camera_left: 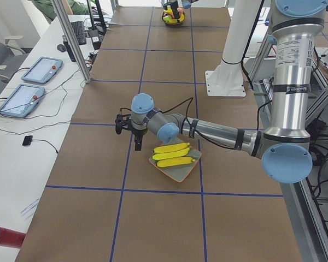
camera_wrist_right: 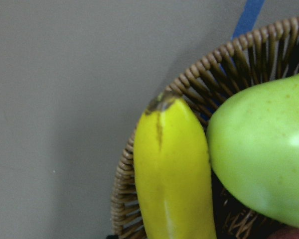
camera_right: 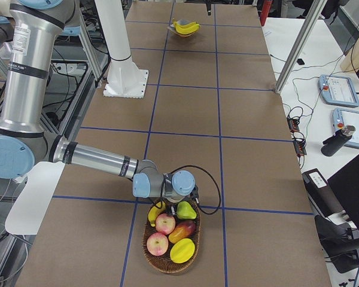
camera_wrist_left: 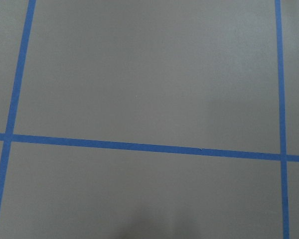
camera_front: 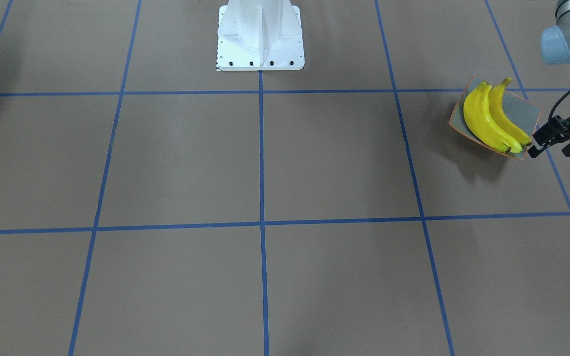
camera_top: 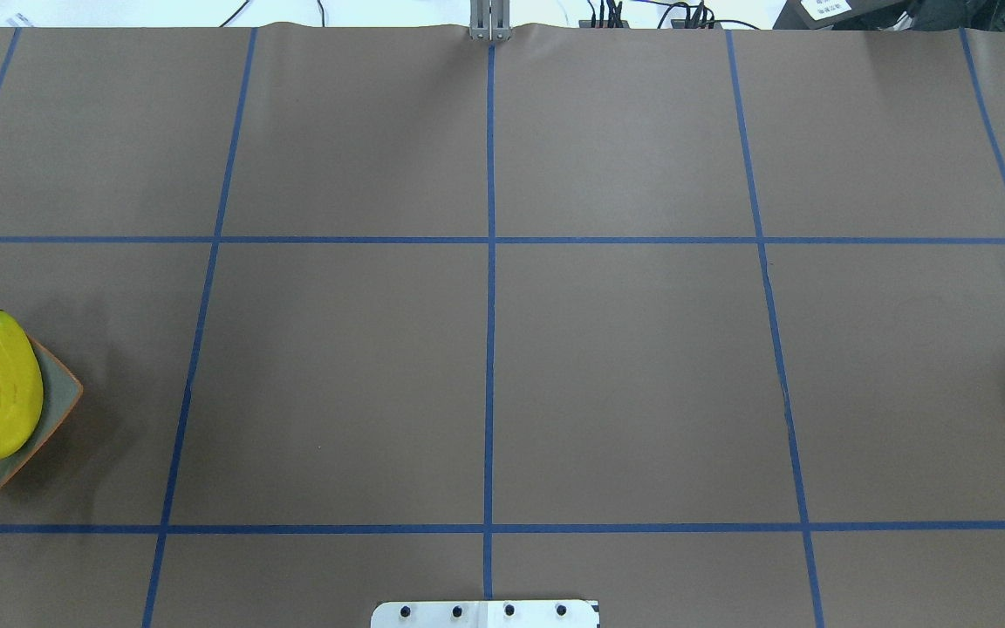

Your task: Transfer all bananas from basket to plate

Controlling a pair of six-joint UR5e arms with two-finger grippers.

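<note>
Three yellow bananas [camera_front: 490, 121] lie side by side on the grey orange-rimmed plate [camera_front: 526, 111] at the robot's far left; the overhead view cuts off the plate [camera_top: 56, 394]. My left gripper [camera_front: 552, 150] hangs just beside the plate's outer edge, open with nothing between its fingers. At the table's other end, a fourth banana [camera_right: 155, 213] lies at the edge of the wicker basket [camera_right: 161, 263]. The right wrist view shows this banana [camera_wrist_right: 174, 174] close up against the basket rim [camera_wrist_right: 209, 79]. My right gripper [camera_right: 182, 202] hovers over it; it is at least partly open, but I cannot tell whether it is closing.
Beside the banana, the basket holds a green pear [camera_wrist_right: 261, 154], two red apples [camera_right: 164, 224] and other fruit. The white robot base [camera_front: 260, 37] stands at mid-table. Blue tape lines grid the brown tabletop [camera_top: 494, 349]. Two tablets [camera_left: 41, 70] lie on a side desk.
</note>
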